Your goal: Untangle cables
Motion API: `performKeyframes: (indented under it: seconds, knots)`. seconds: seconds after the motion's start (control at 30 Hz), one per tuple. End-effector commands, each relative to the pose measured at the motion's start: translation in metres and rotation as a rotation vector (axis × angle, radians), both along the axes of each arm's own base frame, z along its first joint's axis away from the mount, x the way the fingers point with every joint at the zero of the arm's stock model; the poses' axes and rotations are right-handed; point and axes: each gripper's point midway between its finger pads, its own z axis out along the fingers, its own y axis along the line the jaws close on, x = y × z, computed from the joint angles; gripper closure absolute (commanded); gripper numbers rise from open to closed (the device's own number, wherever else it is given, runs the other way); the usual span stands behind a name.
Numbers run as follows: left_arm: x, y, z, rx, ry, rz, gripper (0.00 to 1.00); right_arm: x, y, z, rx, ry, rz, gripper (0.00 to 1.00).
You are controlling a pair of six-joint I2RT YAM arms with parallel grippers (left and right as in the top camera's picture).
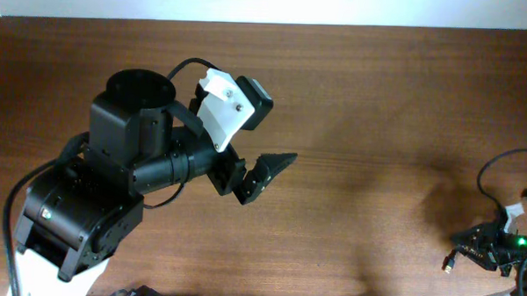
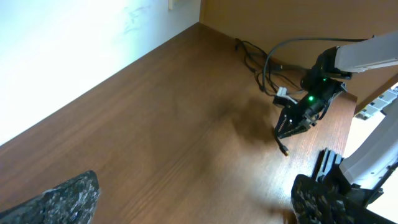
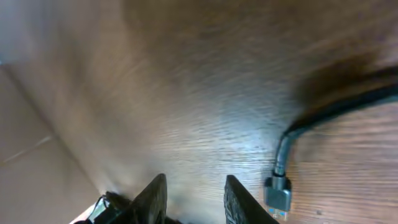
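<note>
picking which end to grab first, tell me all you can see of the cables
The cables are thin black cords bunched on the right side of the wooden table, loosely looped and crossing. One curves down to a small metal plug lying on the wood just beside the right gripper, whose fingers hold nothing.

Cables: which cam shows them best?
Left wrist: the cables show fullest, looped beside the right claw. Overhead cuts them at the frame edge; right wrist shows only one blurred cord end with its plug.
</note>
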Motion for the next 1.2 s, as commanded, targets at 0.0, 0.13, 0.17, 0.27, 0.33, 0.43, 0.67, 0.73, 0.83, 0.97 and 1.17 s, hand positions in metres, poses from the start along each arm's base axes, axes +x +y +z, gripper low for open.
performKeyframes:
  seconds: [0.0, 0.13, 0.17, 0.27, 0.33, 0.43, 0.67, 0.73, 0.83, 0.97, 1.17]
  knots:
    - [-0.009, 0.006, 0.011, 0.004, -0.067, -0.008, 0.01, -0.016, 0.001, -0.017, -0.029, 0.121, -0.04, 0.73]
    - [-0.017, 0.011, 0.02, -0.01, -0.094, -0.008, 0.01, -0.016, -0.001, -0.021, -0.044, 0.129, -0.053, 0.76]
    - [-0.018, 0.013, 0.021, -0.01, -0.101, -0.001, 0.01, -0.016, -0.001, -0.021, -0.044, 0.129, -0.053, 0.76]
    - [-0.017, 0.014, 0.021, -0.003, -0.108, 0.011, 0.01, -0.026, -0.009, -0.028, -0.087, 0.225, -0.089, 0.84]
    - [-0.017, 0.014, 0.021, -0.003, -0.108, 0.011, 0.01, -0.023, -0.015, -0.03, -0.111, 0.212, -0.097, 0.84]
    - [-0.017, 0.014, 0.021, -0.003, -0.108, 0.011, 0.01, -0.016, -0.023, -0.034, -0.137, 0.205, -0.145, 0.83]
    - [-0.017, 0.014, 0.021, -0.003, -0.108, 0.011, 0.01, 0.004, -0.058, -0.046, -0.277, 0.113, -0.187, 0.81]
    - [-0.017, 0.014, 0.021, -0.004, -0.108, 0.01, 0.01, 0.012, -0.072, -0.049, -0.325, 0.096, -0.236, 0.79]
    - [-0.023, 0.016, 0.025, -0.017, -0.115, 0.005, 0.01, 0.03, -0.103, -0.05, -0.426, 0.03, -0.309, 0.76]
    - [-0.046, 0.016, 0.038, -0.068, -0.134, -0.058, 0.01, 0.056, -0.149, -0.043, -0.59, -0.092, -0.384, 0.72]
    - [-0.053, 0.018, 0.055, -0.116, -0.18, -0.057, 0.01, 0.064, -0.237, -0.016, -0.98, -0.164, -0.457, 0.01]
